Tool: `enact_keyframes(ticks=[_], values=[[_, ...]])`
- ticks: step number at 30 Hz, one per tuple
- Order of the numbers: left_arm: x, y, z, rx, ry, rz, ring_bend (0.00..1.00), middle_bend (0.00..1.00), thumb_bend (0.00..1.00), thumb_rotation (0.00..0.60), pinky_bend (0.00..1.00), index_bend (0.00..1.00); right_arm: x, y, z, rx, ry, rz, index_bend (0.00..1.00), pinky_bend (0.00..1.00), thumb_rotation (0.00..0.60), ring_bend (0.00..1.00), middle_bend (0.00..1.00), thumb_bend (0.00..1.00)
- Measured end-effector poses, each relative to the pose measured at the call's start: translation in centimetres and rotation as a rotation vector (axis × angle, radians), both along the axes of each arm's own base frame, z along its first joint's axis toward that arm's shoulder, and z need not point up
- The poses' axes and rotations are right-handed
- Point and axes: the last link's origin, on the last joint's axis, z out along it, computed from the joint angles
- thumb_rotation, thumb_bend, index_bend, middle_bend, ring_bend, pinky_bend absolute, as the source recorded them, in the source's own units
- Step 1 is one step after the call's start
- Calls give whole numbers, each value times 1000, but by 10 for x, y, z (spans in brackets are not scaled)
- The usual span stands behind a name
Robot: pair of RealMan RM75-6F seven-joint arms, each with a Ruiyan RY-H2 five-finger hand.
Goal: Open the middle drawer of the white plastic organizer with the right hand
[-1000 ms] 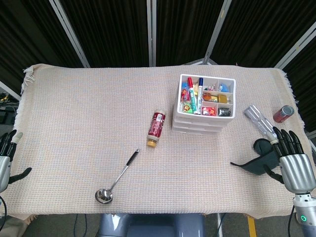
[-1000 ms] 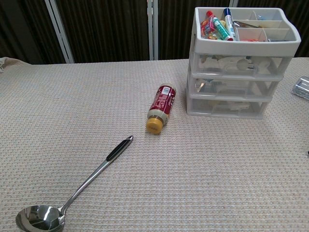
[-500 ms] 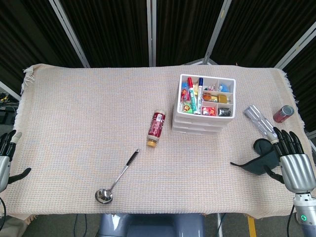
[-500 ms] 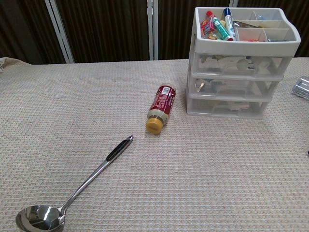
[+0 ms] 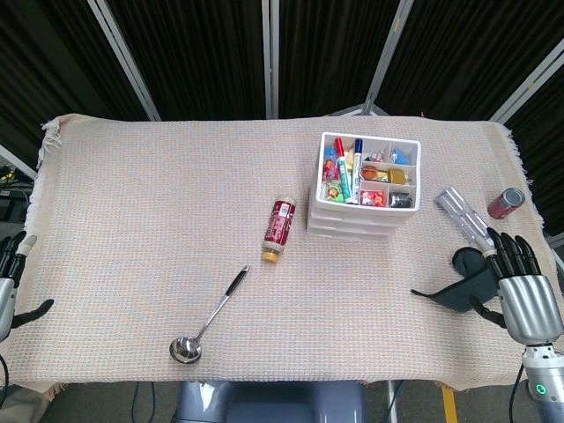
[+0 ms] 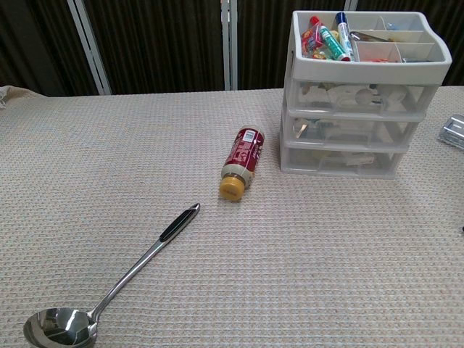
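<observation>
The white plastic organizer (image 6: pixel 355 101) is sitting far right of centre, its three drawers all pushed in (middle drawer (image 6: pixel 351 129) included). One red bottle (image 6: pixel 240 162) and one ladle (image 6: pixel 116 290) are lying nearby. The right hand (image 5: pixel 522 286) and left hand (image 5: pixel 11 282) are hovering at opposite table edges, fingers spread, grasping nothing.
</observation>
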Motion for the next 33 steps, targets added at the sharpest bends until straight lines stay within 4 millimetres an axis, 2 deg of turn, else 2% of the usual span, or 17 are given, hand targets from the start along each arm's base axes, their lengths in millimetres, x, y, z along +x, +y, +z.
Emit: enact_keyframes(ticks=[2, 3, 5, 8, 11, 16, 20, 25, 33], values=[[0, 0, 0, -2, 2, 1, 0, 0, 111, 600, 0, 0, 1, 0, 0, -3, -3, 1, 78, 328, 600, 211, 209, 119], [0, -1, 0, -2, 2, 0, 0, 0, 111, 600, 0, 0, 1, 0, 0, -3, -9, 1, 80, 368, 600, 261, 251, 119], [0, -1, 1, -1, 1, 0, 0, 0, 111, 600, 0, 0, 3, 1, 0, -2, -21, 3, 83, 474, 600, 430, 404, 118], [1, -1, 2, 3, -5, -3, 0, 0, 80, 600, 0, 0, 6, 1, -2, 3, -37, 7, 83, 567, 600, 616, 589, 118], [1, -1, 3, 7, -8, -4, 0, 0, 67, 600, 0, 0, 11, 0, -5, 15, -67, 8, 82, 624, 600, 712, 698, 118], [1, -1, 2, 6, -7, -4, 0, 0, 66, 600, 0, 0, 24, -3, -15, 68, -173, 1, 79, 635, 600, 748, 738, 126], [1, -1, 3, 8, -8, -5, 0, 0, 66, 600, 0, 0, 39, -8, -27, 147, -292, -33, 79, 635, 600, 750, 740, 172], [1, -1, 4, 12, -12, -6, 0, 0, 67, 600, 0, 0, 58, -19, -44, 263, -480, -110, 79, 635, 600, 763, 754, 236], [2, -1, 5, 20, -12, -11, 0, 0, 67, 600, 0, 0, 84, -35, -70, 396, -795, -201, 84, 635, 600, 766, 757, 283]])
